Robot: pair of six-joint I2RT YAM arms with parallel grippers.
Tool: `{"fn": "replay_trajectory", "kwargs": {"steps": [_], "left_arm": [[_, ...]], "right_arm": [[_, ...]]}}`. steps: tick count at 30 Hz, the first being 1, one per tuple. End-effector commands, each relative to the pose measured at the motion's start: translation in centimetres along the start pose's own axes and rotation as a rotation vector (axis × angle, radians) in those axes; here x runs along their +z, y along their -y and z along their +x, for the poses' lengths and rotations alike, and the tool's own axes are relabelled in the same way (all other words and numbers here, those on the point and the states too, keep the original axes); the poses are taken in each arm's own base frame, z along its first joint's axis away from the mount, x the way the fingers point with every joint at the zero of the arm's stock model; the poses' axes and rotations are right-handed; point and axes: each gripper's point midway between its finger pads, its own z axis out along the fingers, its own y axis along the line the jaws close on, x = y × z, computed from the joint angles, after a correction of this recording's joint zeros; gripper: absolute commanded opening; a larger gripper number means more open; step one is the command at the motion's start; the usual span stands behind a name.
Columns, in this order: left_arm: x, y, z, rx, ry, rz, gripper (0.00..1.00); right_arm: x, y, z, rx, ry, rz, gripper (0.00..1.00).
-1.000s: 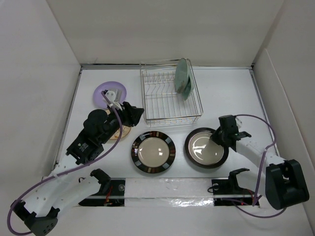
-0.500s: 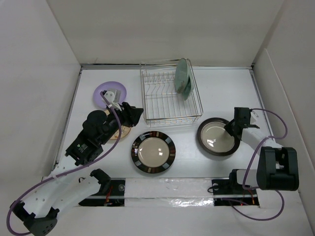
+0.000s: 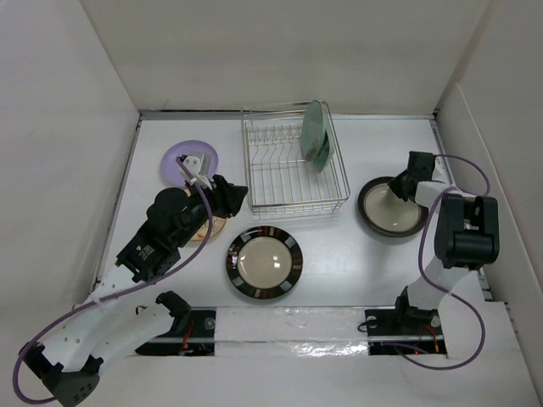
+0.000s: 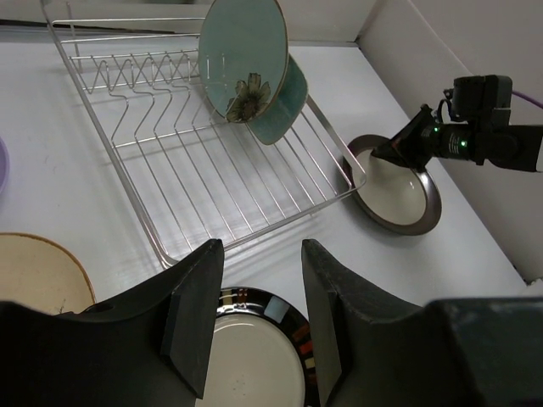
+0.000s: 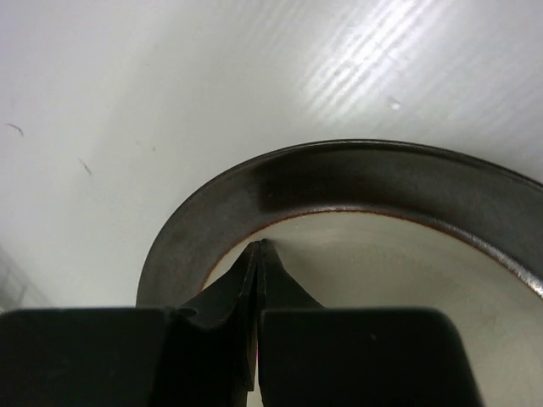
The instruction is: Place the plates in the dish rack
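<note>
The silver wire dish rack (image 3: 294, 203) stands at the back centre and holds two pale green plates (image 3: 316, 136) upright at its right end. In the left wrist view the floral plate (image 4: 242, 59) stands in front of the squarish one (image 4: 287, 106). The grey-brown plate (image 3: 390, 214) lies right of the rack. My right gripper (image 3: 400, 188) is shut, its tips resting inside that plate's rim (image 5: 258, 246). My left gripper (image 3: 233, 197) is open and empty above the table, between the tan plate (image 3: 206, 227) and the black-rimmed plate (image 3: 264, 263). The lavender plate (image 3: 180, 159) lies at the back left.
White walls close in the table on the left, back and right. The grey-brown plate (image 4: 399, 203) sits close to the rack's right front corner (image 4: 352, 174) and near the right wall. The right arm's purple cable (image 3: 462, 165) loops to the right of that plate.
My shut right gripper has swept right and towards the back, and the grey-brown plate slid with it from beside the black-rimmed plate to beside the rack. The left arm has stayed put.
</note>
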Motion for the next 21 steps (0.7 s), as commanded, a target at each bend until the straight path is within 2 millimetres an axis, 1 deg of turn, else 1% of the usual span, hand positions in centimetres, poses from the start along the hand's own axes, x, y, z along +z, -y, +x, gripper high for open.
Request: {"fn": "replay_trajectory", "kwargs": {"steps": [1,3,4,6,7,8,10,11,13,14,15,16,17,18,21], "left_arm": [[0.1,0.2,-0.8,0.010,0.030,0.002,0.39],[0.2,0.1,-0.7,0.012,0.030,-0.002,0.39],[0.2,0.1,-0.7,0.012,0.030,-0.002,0.39],[0.3,0.1,-0.7,0.012,0.027,-0.003,0.39],[0.4,0.1,-0.5,0.013,0.021,-0.002,0.39],[0.4,0.1,-0.5,0.013,0.021,0.000,0.39],[0.3,0.4,-0.6,0.011,0.022,0.012,0.39],[0.2,0.4,-0.7,0.012,0.025,0.017,0.39],[0.1,0.4,-0.7,0.010,0.027,0.017,0.39],[0.0,0.5,-0.8,0.011,0.031,0.019,0.40],[0.0,0.6,-0.8,0.010,0.031,0.022,0.40],[0.0,0.6,-0.9,0.010,0.031,0.026,0.40],[0.0,0.7,-0.9,0.009,0.032,0.028,0.40],[-0.1,0.7,-0.9,0.009,0.033,0.030,0.43],[-0.2,1.0,-0.9,0.010,0.034,0.043,0.44]], "right_arm": [[0.4,-4.1,-2.4,-0.020,0.022,-0.110,0.02],[0.0,-5.5,-3.4,-0.043,0.029,-0.143,0.03],[-1.1,-6.3,-4.5,-0.047,0.060,-0.169,0.05],[-2.9,-6.7,-5.1,-0.050,0.087,-0.210,0.09],[-3.6,-6.0,-4.5,-0.048,0.091,-0.212,0.13],[-6.1,-6.1,-6.1,-0.030,0.151,-0.244,0.27],[-7.8,-3.9,-6.6,0.012,0.200,-0.216,0.43],[-9.2,-0.7,-6.7,0.072,0.244,-0.151,0.60],[-10.5,2.4,-6.7,0.135,0.291,-0.107,0.71],[-10.2,6.6,-4.7,0.174,0.268,-0.017,0.78],[-11.7,7.4,-5.2,0.227,0.320,-0.027,0.79],[-11.9,8.9,-4.6,0.251,0.323,-0.008,0.78],[-12.1,9.9,-3.9,0.268,0.320,-0.006,0.79],[-12.3,11.4,-3.0,0.287,0.324,0.009,0.79],[-12.0,12.5,-1.3,0.272,0.275,0.010,0.79]]}}
